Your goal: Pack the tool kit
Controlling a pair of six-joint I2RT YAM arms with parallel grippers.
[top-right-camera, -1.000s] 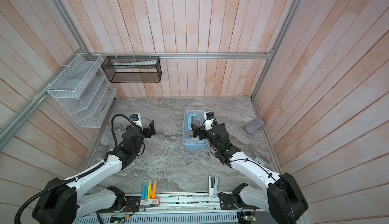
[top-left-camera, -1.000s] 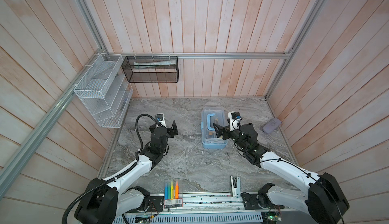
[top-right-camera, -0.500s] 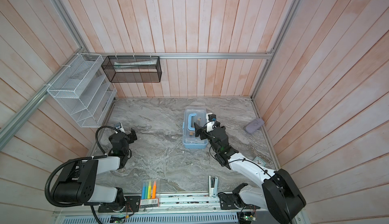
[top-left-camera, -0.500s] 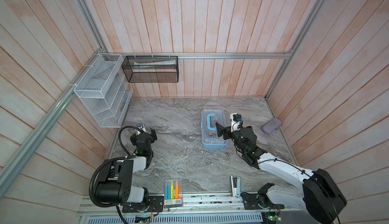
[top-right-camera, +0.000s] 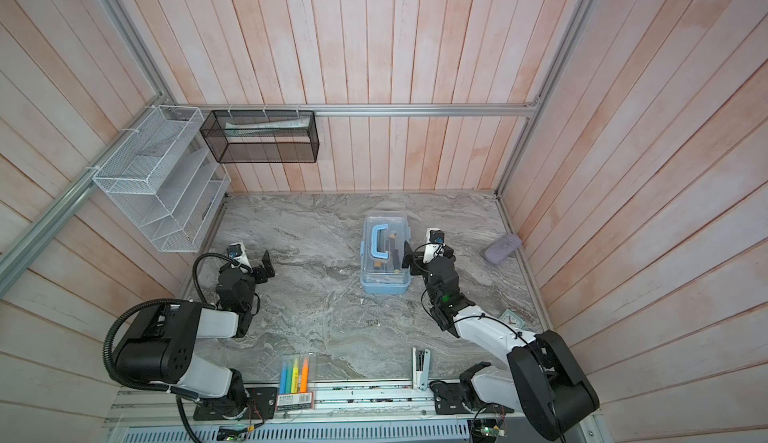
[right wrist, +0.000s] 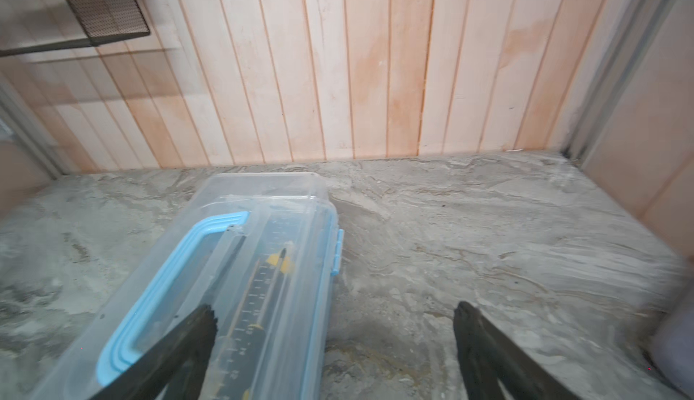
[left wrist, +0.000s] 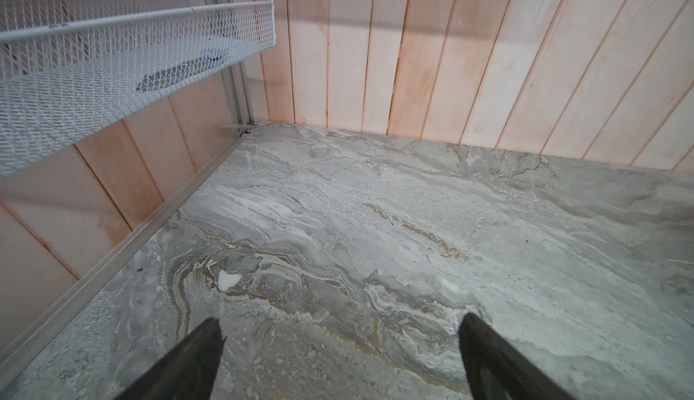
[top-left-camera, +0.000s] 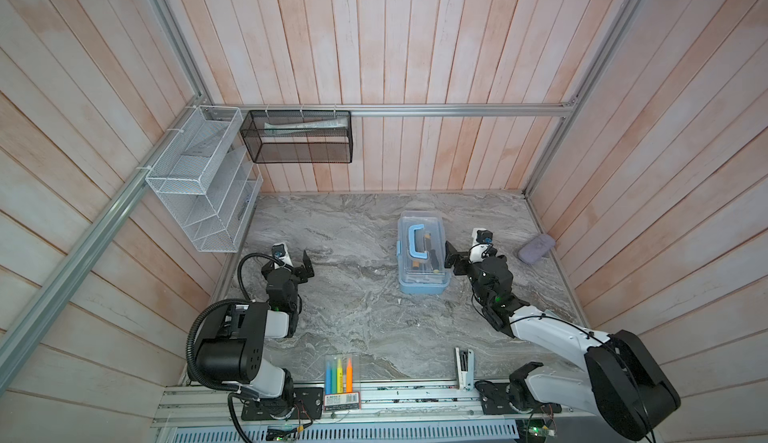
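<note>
Both my grippers stand wide apart, holding nothing: my left gripper [left wrist: 340, 323] hangs over the bare marble table [left wrist: 375, 210], my right gripper [right wrist: 334, 310] just beside the lidded tool kit box [top-left-camera: 420, 283], mid-table.

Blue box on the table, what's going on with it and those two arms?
Nothing is being held right now. The box sits mid-table with its clear lid on and tools visible inside. The right gripper hangs open close beside it. The left gripper is open too, over the table well away from the box. Packing looks about done.
</note>
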